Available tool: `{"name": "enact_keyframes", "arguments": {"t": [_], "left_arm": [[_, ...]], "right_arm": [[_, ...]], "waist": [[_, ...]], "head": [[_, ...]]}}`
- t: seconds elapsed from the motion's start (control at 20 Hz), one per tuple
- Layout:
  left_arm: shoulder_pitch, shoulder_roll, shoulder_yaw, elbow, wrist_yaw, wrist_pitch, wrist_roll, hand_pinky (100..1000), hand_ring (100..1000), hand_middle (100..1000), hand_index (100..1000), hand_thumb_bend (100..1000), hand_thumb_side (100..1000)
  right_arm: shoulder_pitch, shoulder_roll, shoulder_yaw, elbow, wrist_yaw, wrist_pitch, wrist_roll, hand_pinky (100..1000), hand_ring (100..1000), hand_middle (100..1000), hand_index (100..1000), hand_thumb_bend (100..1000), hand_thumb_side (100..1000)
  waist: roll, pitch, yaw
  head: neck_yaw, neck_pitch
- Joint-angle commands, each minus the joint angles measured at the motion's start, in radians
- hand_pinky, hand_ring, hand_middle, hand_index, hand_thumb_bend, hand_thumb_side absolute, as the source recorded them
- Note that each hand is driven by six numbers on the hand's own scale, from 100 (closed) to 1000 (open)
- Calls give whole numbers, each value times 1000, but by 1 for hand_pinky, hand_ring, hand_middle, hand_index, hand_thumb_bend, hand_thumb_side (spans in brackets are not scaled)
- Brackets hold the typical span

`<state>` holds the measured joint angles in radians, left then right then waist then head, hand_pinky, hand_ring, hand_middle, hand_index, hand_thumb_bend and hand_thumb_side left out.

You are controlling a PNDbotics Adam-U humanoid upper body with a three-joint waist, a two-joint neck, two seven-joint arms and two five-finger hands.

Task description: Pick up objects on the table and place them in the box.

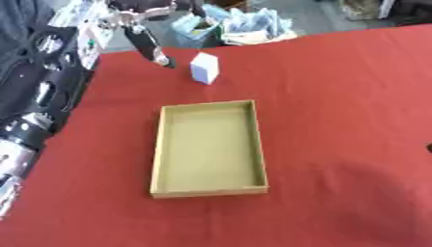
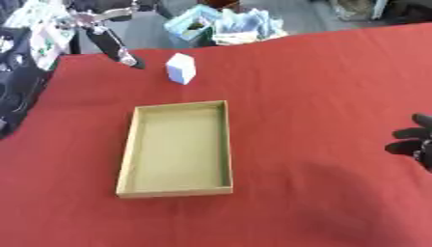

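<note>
I have the red table [image 1: 337, 96] filling nearly all of both views, running from the near edge up to the clutter at the far side. On it, a little left of centre, sits the tan box [image 1: 157, 159], a shallow open tray lying lengthwise away from me, and I see nothing lying inside it.

My left arm [image 1: 38, 96] comes up the left side of the picture, black with silver joints, and reaches toward the far left corner of the table. My left hand [image 1: 148, 43] is up there with a dark finger extended and angled down toward the cloth; the fingers look released and are grasping nothing.

The white block [image 1: 204, 68] stands upright on the table beyond the far end of the box, well apart from it. It is just to the right of my left fingertip [image 1: 165, 61], near but not touching, with a strip of red cloth showing between them.

Only the right eye view shows my right hand [image 2: 415, 144] properly, at the right edge, dark fingers curled and pointing inward over the table, open and holding nothing. In the left eye view I get only a dark sliver at that edge
</note>
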<state>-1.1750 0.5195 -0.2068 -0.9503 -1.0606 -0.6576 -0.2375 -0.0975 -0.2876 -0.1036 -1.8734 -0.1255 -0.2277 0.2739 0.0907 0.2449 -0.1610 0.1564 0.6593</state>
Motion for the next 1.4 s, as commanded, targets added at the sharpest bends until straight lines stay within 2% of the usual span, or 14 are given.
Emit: {"name": "enact_keyframes", "arguments": {"t": [0.05,0.3,0.35,0.5,0.9,1.2,1.4], "left_arm": [[-30,14,16,0,-16,-1,13,800,767,725,871,665,159],[-31,13,18,6,-26,-3,21,800,767,725,871,665,159],[-30,12,18,8,-28,-3,21,798,766,722,869,638,134],[-31,11,26,24,-46,5,19,797,766,722,868,618,110],[-36,6,53,75,-103,25,17,801,773,721,867,595,100],[-41,-1,78,125,-163,39,17,808,780,722,867,593,100],[-44,-5,95,149,-177,46,31,801,774,714,861,561,100]], "right_arm": [[-12,-25,1,-9,-7,-2,5,730,655,679,901,100,739],[-13,-25,1,-9,-6,-2,6,730,655,679,901,100,739],[-12,-25,1,-8,-6,-2,6,730,655,679,901,100,742],[-20,-28,0,-10,-4,-2,7,730,655,679,901,100,743],[-35,-31,1,-11,-1,-6,10,730,655,678,901,100,743],[-41,-31,3,-9,-3,-9,13,730,655,678,902,100,743],[-44,-31,6,-9,-5,-10,17,730,656,678,902,100,743]], "waist": [[-3,-11,-2],[-2,-9,-3],[-1,-8,-4],[9,19,-12],[11,50,-33],[6,59,-49],[4,62,-53]], "head": [[-1,1],[-2,1],[-4,2],[-30,-15],[-45,-40],[-46,-48],[-45,-51]]}}
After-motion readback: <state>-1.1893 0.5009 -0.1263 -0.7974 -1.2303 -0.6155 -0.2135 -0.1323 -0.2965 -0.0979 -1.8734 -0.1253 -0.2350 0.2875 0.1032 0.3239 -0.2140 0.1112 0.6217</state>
